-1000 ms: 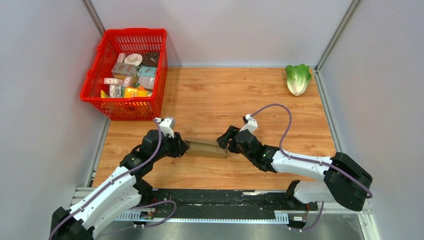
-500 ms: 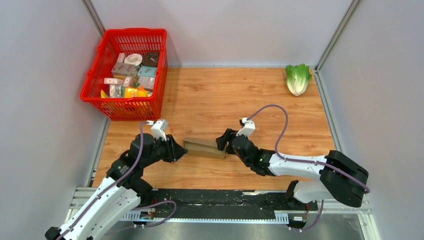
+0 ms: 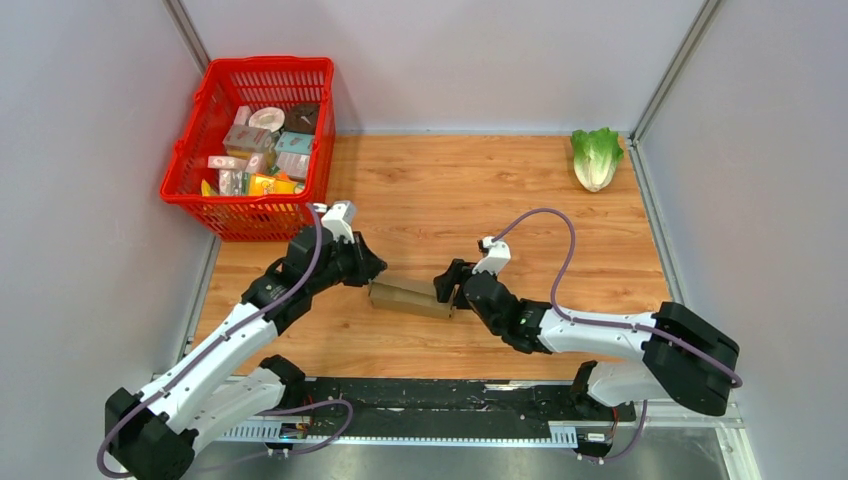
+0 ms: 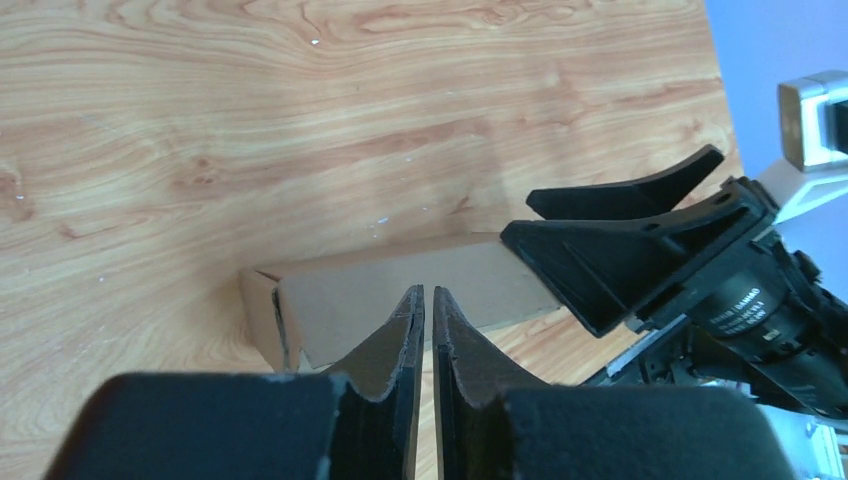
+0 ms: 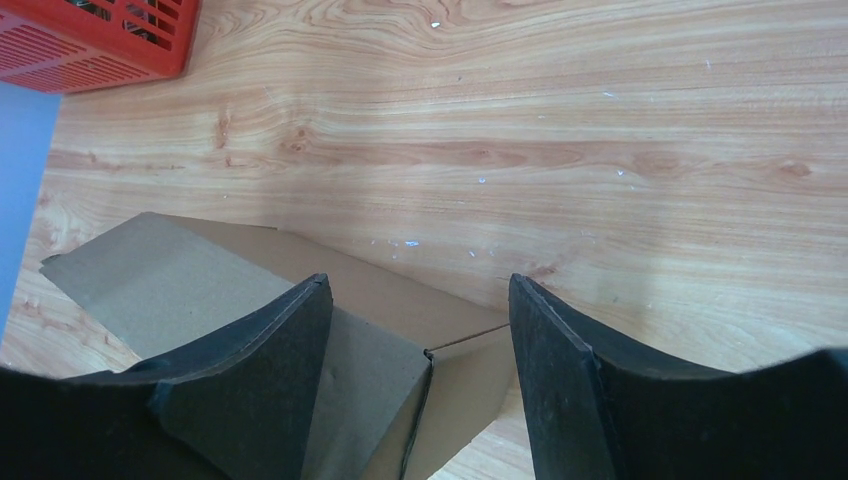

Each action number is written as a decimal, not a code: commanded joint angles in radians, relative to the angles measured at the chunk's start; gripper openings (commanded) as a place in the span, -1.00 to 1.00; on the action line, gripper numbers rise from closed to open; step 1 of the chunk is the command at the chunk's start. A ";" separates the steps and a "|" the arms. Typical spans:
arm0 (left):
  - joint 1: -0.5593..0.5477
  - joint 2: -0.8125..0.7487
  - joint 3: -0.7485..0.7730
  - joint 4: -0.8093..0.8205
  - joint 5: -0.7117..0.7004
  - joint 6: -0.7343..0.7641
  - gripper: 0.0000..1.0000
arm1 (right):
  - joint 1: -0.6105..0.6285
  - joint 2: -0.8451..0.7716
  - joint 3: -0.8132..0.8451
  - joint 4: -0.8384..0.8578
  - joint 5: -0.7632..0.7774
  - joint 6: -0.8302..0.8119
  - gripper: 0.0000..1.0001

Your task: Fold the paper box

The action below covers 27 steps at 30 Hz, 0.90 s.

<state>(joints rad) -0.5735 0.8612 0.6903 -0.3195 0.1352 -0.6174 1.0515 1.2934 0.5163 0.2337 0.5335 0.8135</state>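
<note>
The paper box [image 3: 408, 297] is a small brown cardboard box lying low on the wooden table between my two grippers. My left gripper [image 3: 373, 273] hovers at its left end, on the far side; in the left wrist view its jaws [image 4: 428, 292] are pressed nearly together with nothing between them, and the paper box [image 4: 335, 300] lies just beyond the tips. My right gripper [image 3: 449, 289] is open at the right end. Its fingers [image 5: 418, 285] straddle the end corner of the paper box [image 5: 190, 275], one finger over the top panel, the other beside the end wall.
A red basket [image 3: 190, 160] holding several small printed packages stands at the back left; its corner [image 5: 90, 40] shows in the right wrist view. A lettuce [image 3: 596, 157] lies at the back right. Grey walls enclose the table on three sides.
My left gripper pulled back from the box's left end, then swung toward the far side of that end, and its jaws closed. The right gripper and box have barely moved.
</note>
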 commanded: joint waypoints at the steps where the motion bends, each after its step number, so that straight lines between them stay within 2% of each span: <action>1: 0.001 -0.001 -0.058 0.083 -0.008 0.019 -0.74 | 0.007 -0.022 -0.018 -0.034 0.042 -0.034 0.36; 9: 0.003 -0.024 -0.193 0.106 -0.026 0.015 -0.80 | 0.007 -0.019 -0.009 -0.039 0.029 -0.036 0.37; 15: 0.001 -0.068 -0.210 0.080 -0.054 0.024 -0.81 | -0.010 -0.039 0.109 -0.229 0.017 -0.053 0.47; 16: 0.001 -0.070 -0.210 0.080 -0.054 0.028 -0.81 | -0.016 -0.052 0.151 -0.319 0.008 -0.056 0.47; 19: 0.003 -0.065 -0.218 0.082 -0.052 0.028 -0.81 | -0.016 -0.100 0.172 -0.364 0.013 -0.105 0.46; 23: 0.003 -0.064 -0.230 0.091 -0.052 0.028 -0.82 | -0.007 -0.138 0.108 -0.326 0.036 -0.134 0.39; 27: 0.003 -0.060 -0.244 0.096 -0.051 0.028 -0.82 | 0.068 -0.121 0.030 -0.243 0.100 -0.152 0.33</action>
<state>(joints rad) -0.5735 0.8005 0.4751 -0.2104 0.0937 -0.6113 1.0573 1.1625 0.6136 -0.0544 0.5545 0.7033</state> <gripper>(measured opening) 0.094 0.677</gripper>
